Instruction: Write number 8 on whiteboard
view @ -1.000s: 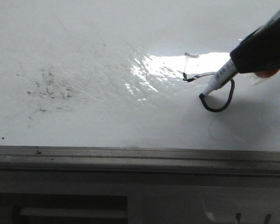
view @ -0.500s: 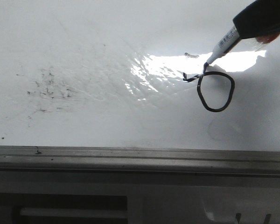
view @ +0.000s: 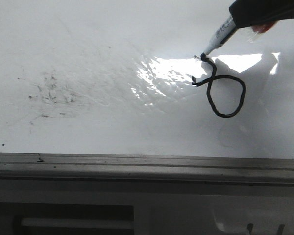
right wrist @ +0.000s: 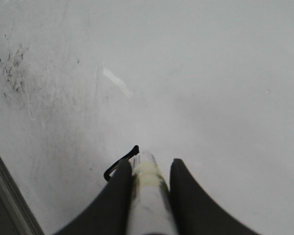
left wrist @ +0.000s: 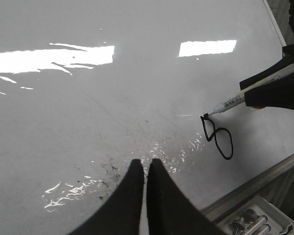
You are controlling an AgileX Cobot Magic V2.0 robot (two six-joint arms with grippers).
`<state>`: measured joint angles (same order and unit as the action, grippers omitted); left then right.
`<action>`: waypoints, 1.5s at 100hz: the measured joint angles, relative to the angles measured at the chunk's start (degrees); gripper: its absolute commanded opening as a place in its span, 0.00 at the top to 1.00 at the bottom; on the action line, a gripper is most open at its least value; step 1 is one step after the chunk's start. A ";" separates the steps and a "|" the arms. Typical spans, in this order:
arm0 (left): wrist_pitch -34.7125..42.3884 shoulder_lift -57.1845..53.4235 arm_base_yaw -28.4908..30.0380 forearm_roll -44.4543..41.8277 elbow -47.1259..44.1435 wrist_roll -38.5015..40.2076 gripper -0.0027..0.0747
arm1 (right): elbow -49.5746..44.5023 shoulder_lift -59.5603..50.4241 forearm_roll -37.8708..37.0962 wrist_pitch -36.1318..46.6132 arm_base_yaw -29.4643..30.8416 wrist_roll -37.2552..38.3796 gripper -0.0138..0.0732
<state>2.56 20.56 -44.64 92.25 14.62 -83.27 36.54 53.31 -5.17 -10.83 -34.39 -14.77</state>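
Pinching marker (view: pixel 219 35), right jaws; tip down-left touching number 8 (view: pixel 224 93) top; left jaws pressed together.

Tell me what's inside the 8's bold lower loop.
Inside the 8 only bare whiteboard shows, no ink. The marker in the right gripper writes at the top; its tip is visible.

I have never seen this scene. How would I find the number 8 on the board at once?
Start from the whiteboard, above its grey edge rail. Look to the right side, beside the bright glare patch, under the marker. The number 8 is a bold, joined black line, unlike the scattered specks at the left.
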 measured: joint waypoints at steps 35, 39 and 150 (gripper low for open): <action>0.00 0.00 0.00 0.00 0.00 0.00 0.99 | 3.10 -9.79 0.00 -1.53 -5.86 0.00 0.89; 0.00 0.00 0.00 0.00 0.00 0.00 0.99 | 3.34 -11.07 0.00 -2.60 -6.25 0.00 0.89; -26.75 32.45 0.00 -27.38 20.06 0.00 0.51 | -0.07 -12.88 1.34 -12.71 -15.74 -0.20 0.92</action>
<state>-24.19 53.01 -44.64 64.87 34.68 -83.27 36.46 40.43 -3.83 -23.54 -50.13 -14.97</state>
